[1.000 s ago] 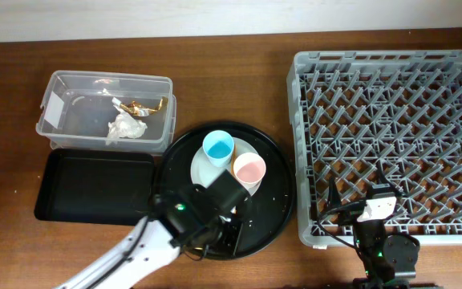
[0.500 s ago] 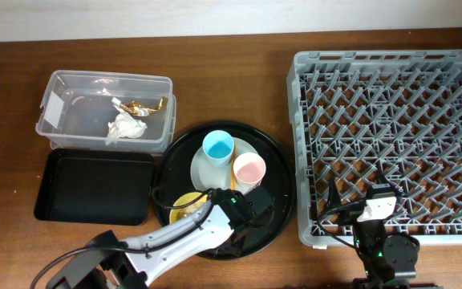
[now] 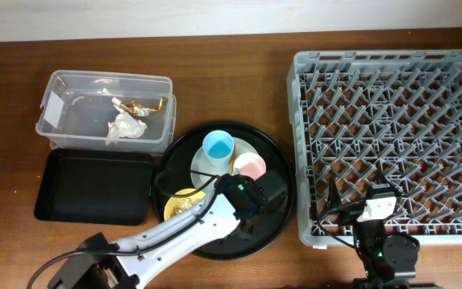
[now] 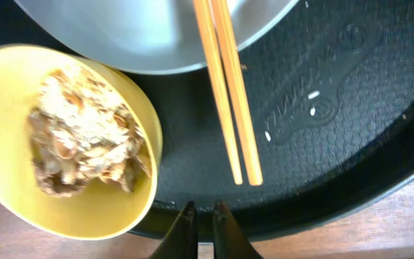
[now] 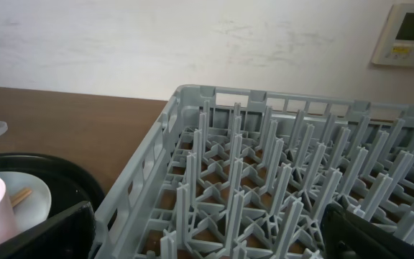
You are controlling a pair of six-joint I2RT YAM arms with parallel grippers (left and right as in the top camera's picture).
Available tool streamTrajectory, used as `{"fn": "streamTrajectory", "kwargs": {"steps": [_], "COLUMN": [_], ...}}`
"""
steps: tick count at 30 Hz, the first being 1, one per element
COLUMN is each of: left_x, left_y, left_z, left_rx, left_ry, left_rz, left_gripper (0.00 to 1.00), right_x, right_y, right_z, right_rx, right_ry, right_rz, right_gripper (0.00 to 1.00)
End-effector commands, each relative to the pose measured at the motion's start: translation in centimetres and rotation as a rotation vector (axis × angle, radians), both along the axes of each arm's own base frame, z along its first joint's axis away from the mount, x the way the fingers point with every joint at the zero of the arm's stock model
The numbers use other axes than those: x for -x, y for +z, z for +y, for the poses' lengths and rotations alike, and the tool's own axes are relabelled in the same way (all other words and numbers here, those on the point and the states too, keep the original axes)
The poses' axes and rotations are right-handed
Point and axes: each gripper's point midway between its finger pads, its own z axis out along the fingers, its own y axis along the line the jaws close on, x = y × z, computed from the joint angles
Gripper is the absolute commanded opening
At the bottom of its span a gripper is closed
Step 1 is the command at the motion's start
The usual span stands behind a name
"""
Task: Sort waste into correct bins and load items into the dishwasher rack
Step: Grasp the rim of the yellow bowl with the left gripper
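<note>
The dishwasher rack sits at the right of the table, and we see nothing in it but its own pegs. At the left, the clear tub holds the crumpled napkin and the gold foil wrapper. Just in front of it, the shallow black tray holds nothing we can see. Between them and the rack lies the round black tray, which carries the pale plate. The blue cup and pink cup stand on that plate. Beside it is the yellow bowl, with the beige food scraps heaped inside. The chopsticks lie side by side, running off the plate's edge onto the round tray's floor.

The left arm reaches in over the round tray's near side. The left gripper points down near the tray's rim, its fingers drawn almost together and grasping nothing. The right gripper hovers at the rack's front edge, fingers spread wide and empty.

From overhead the left arm hides most of the chopsticks and its own fingertips. In the left wrist view the chopsticks' upper ends are cut off. We cannot tell what the few white specks on the tray are.
</note>
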Motion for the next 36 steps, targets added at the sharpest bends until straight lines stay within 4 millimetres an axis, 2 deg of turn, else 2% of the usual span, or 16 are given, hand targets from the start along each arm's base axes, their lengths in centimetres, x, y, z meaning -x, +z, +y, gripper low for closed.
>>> {"fn": "streamTrajectory", "kwargs": {"steps": [1,4,6,11,13,15,19,20,22,23,26,30,34,36], "left_x": [-2.5,-4.8,-5.6,-5.0,-4.4,-4.3,-4.4,-4.4,-4.1,-4.1,-4.1,-4.2,-4.5,-4.8], "left_y": [0.9,0.8,0.5,-2.1,-3.4,-3.9,-4.1,-4.3,-5.1,-5.1,-5.1,-4.8,-2.4,-0.8], "left_z": [2.0,3.7,3.3,3.4,2.9,3.0,2.9,3.0,3.2,3.2,3.1,3.0,3.1,3.1], "left_rx": [-0.059,-0.027,0.031,0.064,0.106,0.109,0.115,0.116,0.115,0.118,0.120,0.122,0.128,0.152], "left_ry": [0.079,0.193,0.228,0.301,0.301,0.312,0.317,0.318,0.319,0.318,0.318,0.317,0.310,0.219], "left_rz": [-0.082,-0.087,-0.076,-0.068,-0.041,-0.044,-0.053,-0.054,-0.052,-0.051,-0.052,-0.053,-0.075,-0.112], "left_gripper": [0.23,0.36,0.37,0.36,0.35,0.26,0.25,0.21,0.20,0.13,0.02,0.01,0.01,0.01], "right_x": [0.0,0.0,0.0,0.0,0.0,0.0,0.0,0.0,0.0,0.0,0.0,0.0,0.0,0.0], "right_y": [-0.2,-0.2,-0.2,-0.2,-0.2,-0.2,-0.2,-0.2,-0.2,-0.2,-0.2,-0.2,-0.2,-0.2], "right_z": [0.0,0.0,0.0,0.0,0.0,0.0,0.0,0.0,0.0,0.0,0.0,0.0,0.0,0.0], "right_rx": [-0.003,-0.003,-0.003,-0.003,-0.003,-0.003,-0.003,-0.003,-0.003,-0.003,-0.003,-0.003,-0.003,-0.003], "right_ry": [0.000,0.000,0.000,0.000,0.000,0.000,0.000,0.000,0.000,0.000,0.000,0.000,0.000,0.000], "right_rz": [0.004,0.004,0.004,0.004,0.004,0.004,0.004,0.004,0.004,0.004,0.004,0.004,0.004,0.004], "right_gripper": [0.98,0.98,0.98,0.98,0.98,0.98,0.98,0.98,0.98,0.98,0.98,0.98,0.98,0.98]}}
